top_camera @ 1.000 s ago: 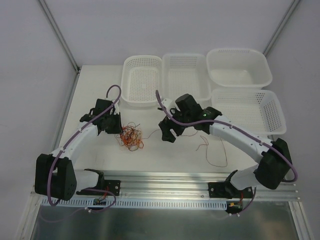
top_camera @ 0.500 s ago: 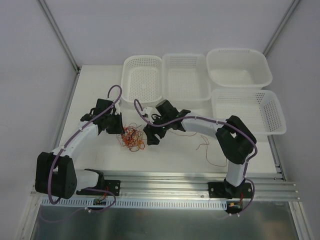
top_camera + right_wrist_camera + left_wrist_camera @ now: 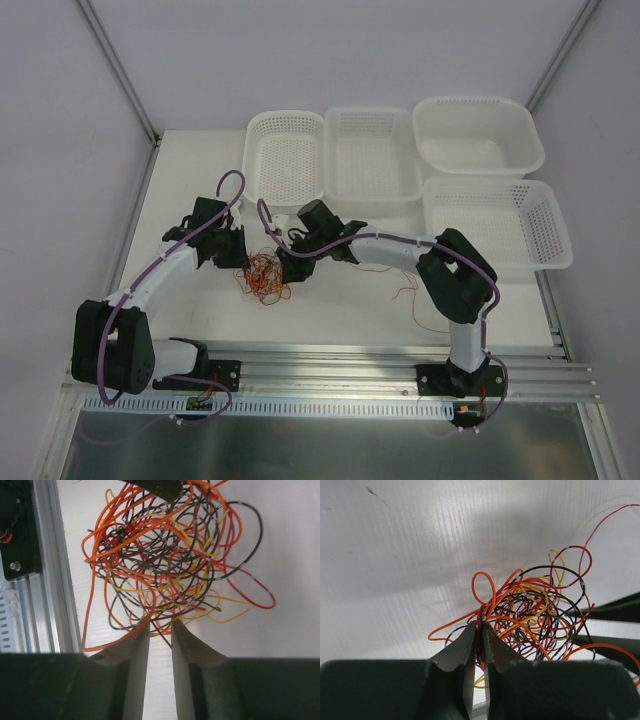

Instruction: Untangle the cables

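1. Pulling from here risked cinching the knot: the left claw (image 3: 479, 625) was clenched on a few strands at the edge of the cables (image 3: 530, 615), a tight clump lying on the surface between both arms.
2. The right claw (image 3: 161, 627) stood a narrow gap apart at the clump's other edge, pinching nothing visibly; closing there could catch several strands, or none.
3. A hard tug might drag the whole clump along.
4. The surface (image 3: 350, 315) was white, with white baskets (image 3: 284, 116) at its far edge, one loose red strand (image 3: 425, 300) to the right, and grey walls around.
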Robot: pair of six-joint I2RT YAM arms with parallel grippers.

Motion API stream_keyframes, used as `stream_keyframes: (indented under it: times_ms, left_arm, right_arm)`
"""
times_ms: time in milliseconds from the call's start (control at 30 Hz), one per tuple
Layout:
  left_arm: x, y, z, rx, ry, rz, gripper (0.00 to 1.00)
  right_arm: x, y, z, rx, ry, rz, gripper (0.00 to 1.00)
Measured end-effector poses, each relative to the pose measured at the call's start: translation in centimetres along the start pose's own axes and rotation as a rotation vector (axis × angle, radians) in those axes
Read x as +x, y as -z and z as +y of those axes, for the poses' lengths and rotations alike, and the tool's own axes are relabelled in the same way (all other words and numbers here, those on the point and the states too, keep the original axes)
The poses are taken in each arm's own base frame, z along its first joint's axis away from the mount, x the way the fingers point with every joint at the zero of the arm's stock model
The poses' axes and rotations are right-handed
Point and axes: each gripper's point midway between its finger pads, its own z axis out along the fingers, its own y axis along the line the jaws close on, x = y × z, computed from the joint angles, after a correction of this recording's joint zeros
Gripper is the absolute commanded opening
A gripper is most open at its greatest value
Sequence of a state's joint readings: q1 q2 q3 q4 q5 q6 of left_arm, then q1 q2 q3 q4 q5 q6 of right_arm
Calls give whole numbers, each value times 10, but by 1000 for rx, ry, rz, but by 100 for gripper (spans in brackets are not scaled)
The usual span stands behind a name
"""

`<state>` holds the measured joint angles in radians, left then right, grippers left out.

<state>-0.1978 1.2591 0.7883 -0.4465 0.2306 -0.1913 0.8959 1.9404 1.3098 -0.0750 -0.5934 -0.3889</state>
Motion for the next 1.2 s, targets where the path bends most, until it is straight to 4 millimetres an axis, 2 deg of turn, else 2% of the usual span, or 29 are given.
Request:
stream_keyframes:
  times_ms: [133,300,433,533,567,700,800,900,1033,1200]
  left_arm:
    - [1,-1,0,-2,4,4,8]
    - [1,-1,0,-1,9,6,12]
    - [1,-1,1,-6,17,5,23]
    - [-1,0,1,-12,37,-3,45]
    - [-2,2,1,-17,48,-13,60]
    - [-13,20,-8,-1,126,-112,81]
    - [-13,39,-19,44,216,-203,83]
    - [3,46,-33,106,295,-239,83]
    - [38,38,-50,175,381,-197,82]
    - [70,19,-58,197,489,-119,80]
  right_arm:
    - [13,-1,6,-24,-17,15,2]
    - [26,4,11,-29,-32,34,1]
    - [22,17,19,-17,-26,23,1]
    - [11,31,26,2,-22,3,1]
    - [7,35,29,9,-24,-5,1]
    - [-4,47,37,34,-36,-28,1]
    - [-4,47,39,59,-59,-25,1]
    - [-2,46,39,91,-101,-15,1]
    - [2,44,35,139,-154,-12,1]
    - [12,40,25,205,-236,-12,1]
